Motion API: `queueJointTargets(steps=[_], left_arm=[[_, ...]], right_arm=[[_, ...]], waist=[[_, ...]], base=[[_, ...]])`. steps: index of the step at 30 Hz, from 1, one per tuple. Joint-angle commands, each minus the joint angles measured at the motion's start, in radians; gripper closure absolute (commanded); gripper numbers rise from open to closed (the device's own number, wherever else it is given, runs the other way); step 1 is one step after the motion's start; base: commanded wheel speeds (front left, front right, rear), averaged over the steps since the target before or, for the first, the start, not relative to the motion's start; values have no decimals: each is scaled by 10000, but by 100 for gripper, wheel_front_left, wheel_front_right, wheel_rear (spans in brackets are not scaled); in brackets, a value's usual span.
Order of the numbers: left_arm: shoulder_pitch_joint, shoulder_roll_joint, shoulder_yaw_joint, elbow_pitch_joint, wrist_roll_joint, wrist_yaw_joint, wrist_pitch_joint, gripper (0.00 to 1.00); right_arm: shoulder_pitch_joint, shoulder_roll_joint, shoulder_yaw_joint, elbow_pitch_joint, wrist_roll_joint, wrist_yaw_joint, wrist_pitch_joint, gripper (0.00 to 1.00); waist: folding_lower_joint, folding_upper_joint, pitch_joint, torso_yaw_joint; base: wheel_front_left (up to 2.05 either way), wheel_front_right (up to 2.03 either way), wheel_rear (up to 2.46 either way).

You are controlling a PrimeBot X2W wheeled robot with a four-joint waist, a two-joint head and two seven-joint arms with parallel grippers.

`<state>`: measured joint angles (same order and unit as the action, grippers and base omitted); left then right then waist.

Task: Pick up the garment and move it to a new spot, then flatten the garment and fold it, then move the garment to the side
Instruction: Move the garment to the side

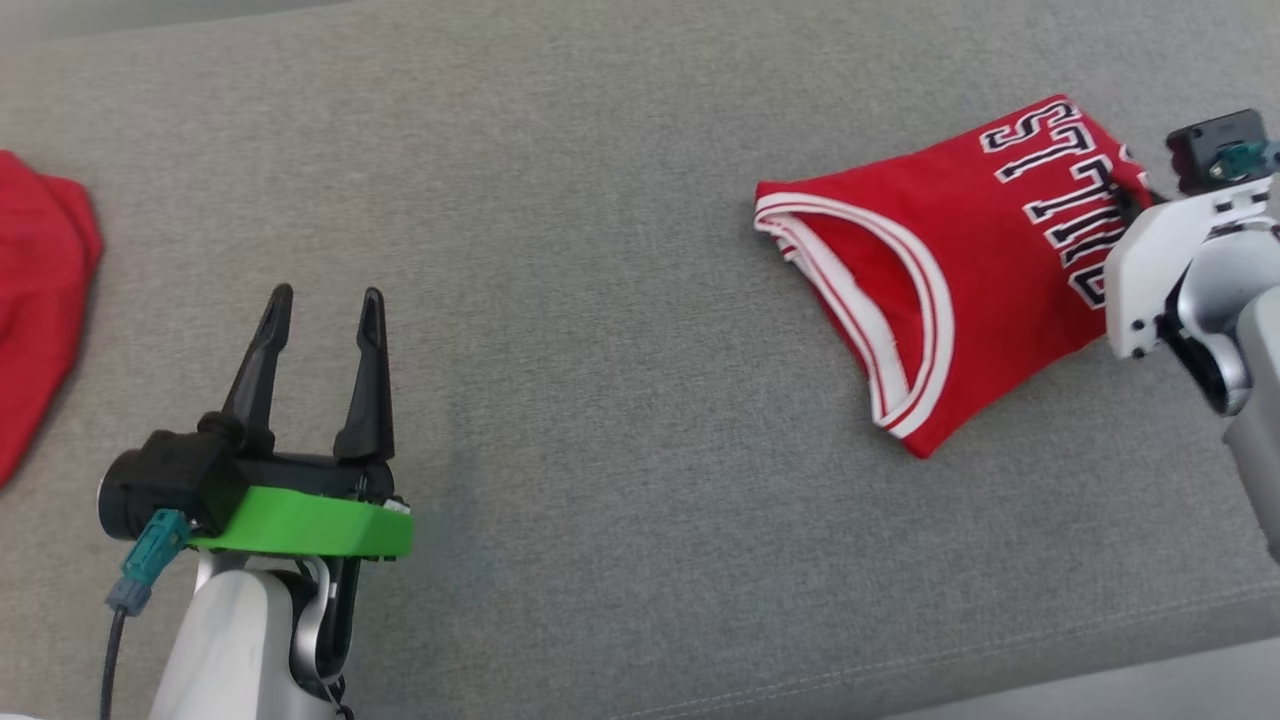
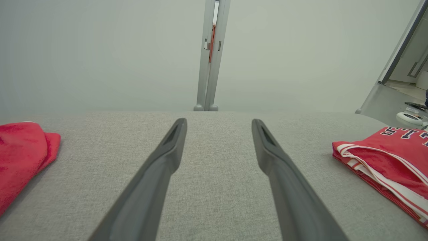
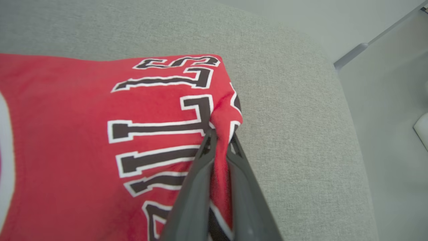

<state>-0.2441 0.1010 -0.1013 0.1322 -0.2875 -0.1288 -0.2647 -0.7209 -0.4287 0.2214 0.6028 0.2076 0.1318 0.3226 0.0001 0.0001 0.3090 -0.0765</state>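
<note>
two red garments lie on the grey table (image 1: 600, 420): a folded jersey (image 1: 960, 260) at right and a red cloth (image 1: 35, 290) cut off at the left edge. the left claw (image 1: 325, 300) is spread over bare fabric. the right wrist view shows the right claw (image 3: 220, 140) pinching the jersey's lettered edge; the head view hides its fingers.

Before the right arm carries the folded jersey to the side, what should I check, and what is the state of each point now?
1. Grip: right gripper shut on the edge of the jersey: ok.
2. Fold: jersey lies folded and compact: ok.
3. Layers: grip holds all folded layers: cannot tell.
4. Other arm: left gripper open and apart from the jersey: ok.
5. Space: bare cushion between the jersey and the other red garment: ok.
</note>
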Motion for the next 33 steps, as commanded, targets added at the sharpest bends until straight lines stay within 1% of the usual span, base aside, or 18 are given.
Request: queueJointTargets(steps=[1,5,9,14,19,22,23,24,25,30,33], left_arm=[[-263,128,-14,-186,106,-27,9,0],[-510,364,-165,-724,223,-27,11,0],[-644,649,-412,-1128,258,-27,12,0],[-782,916,-454,-1456,244,-27,11,0],[-804,1100,-458,-1670,228,-27,11,0],[-762,1135,-426,-1777,232,-27,11,0],[-741,1117,-404,-1796,225,-27,11,0],[-716,1113,-387,-1810,209,-27,11,0],[-677,1097,-383,-1811,194,-27,11,0],[-510,945,-343,-1697,112,-27,11,0],[-443,771,-255,-1634,53,-27,11,0]], right_arm=[[-325,-179,-41,69,-176,-18,-129,100],[-923,-662,-232,476,-482,-18,-582,100],[-1480,-1033,-498,975,-805,-20,-1178,100],[-2010,-1335,-1174,1629,-1601,-20,-2133,100],[-2271,-1406,-2353,2376,-2540,-20,-2886,100],[-2284,-1458,-2953,2502,-3113,-20,-3336,100],[-2259,-1457,-3127,2543,-3338,-20,-3481,87],[-2226,-1408,-3208,2565,-3524,-20,-3603,20],[-2210,-1372,-3342,2520,-3761,-20,-3798,0],[-2031,-1161,-3982,2348,-4597,-20,-4250,0],[-1789,-802,-4303,2075,-4763,-18,-4661,0]], waist=[[-1,-1,1009,-1072],[-1,-1,1670,-1530],[-1,-1,2273,-1724],[-1,-1,2802,-1716],[-1,-1,2993,-1530],[-1,-1,2998,-1391],[-1,-1,2991,-1341],[-1,-1,2981,-1314],[-1,-1,2961,-1279],[-1,-1,2719,-1120],[-1,-1,2399,-1000]], base=[[0,0,0],[0,0,0],[0,0,0],[0,0,0],[0,0,0],[0,0,0],[0,0,0],[0,0,0],[0,0,0],[0,0,0],[0,0,0]])
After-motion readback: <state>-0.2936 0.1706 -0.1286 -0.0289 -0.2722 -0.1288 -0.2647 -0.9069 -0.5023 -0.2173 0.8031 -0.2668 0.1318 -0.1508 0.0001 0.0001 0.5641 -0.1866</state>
